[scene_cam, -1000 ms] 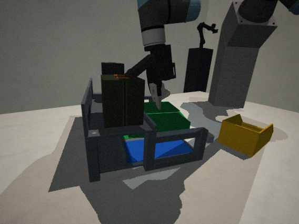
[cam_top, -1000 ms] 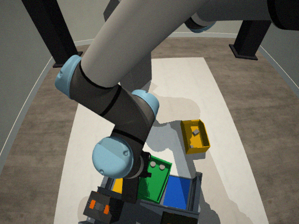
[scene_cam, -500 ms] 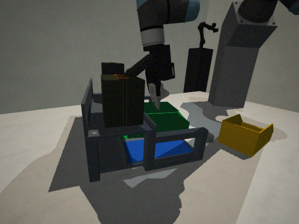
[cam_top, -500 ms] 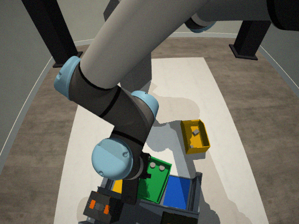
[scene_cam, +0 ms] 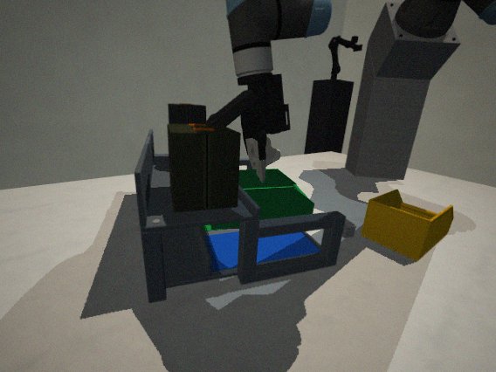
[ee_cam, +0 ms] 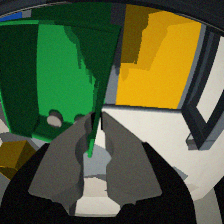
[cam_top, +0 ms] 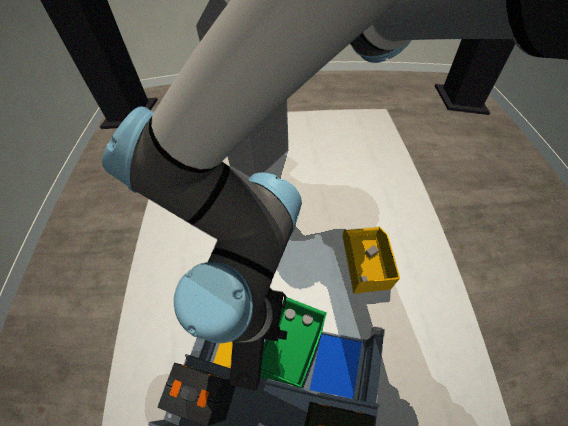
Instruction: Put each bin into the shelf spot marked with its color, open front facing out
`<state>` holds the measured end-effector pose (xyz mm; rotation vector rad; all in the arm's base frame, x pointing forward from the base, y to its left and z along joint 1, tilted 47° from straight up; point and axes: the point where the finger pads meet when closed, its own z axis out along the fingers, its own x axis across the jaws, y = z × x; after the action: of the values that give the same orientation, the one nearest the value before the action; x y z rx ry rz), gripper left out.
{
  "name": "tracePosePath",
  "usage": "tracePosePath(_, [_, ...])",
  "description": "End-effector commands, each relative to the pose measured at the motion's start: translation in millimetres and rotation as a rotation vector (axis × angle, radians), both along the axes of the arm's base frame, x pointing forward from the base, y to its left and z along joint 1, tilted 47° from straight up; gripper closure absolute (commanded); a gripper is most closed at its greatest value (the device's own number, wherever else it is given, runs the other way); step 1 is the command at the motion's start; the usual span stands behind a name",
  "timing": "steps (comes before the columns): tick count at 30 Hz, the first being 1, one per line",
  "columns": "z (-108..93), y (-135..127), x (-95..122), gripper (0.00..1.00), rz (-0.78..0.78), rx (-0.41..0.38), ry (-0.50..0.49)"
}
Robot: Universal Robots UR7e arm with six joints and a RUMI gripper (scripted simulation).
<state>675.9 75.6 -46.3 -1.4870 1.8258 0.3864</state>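
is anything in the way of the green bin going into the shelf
Nothing visible blocks it. The gripper pinches a thin wall of the green bin, which lies partly in the shelf by the blue mark. The yellow bin sits apart on the table.

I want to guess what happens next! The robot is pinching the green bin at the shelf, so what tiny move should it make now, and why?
Probably keep sliding the green bin further into the shelf. The tool is shut on the bin's thin wall, and the bin sits tilted, partly under the top board, with its two round parts near the end that sticks out. The yellow bin waits on the table.
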Motion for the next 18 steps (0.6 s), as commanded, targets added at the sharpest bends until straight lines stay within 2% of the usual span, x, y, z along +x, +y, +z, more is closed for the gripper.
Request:
tracePosePath(1, [0.5, -0.5, 0.3, 1.0, -0.001, 0.0, -0.001])
tracePosePath(18, [-0.7, 0.3, 0.9, 1.0, -0.012, -0.003, -0.013])
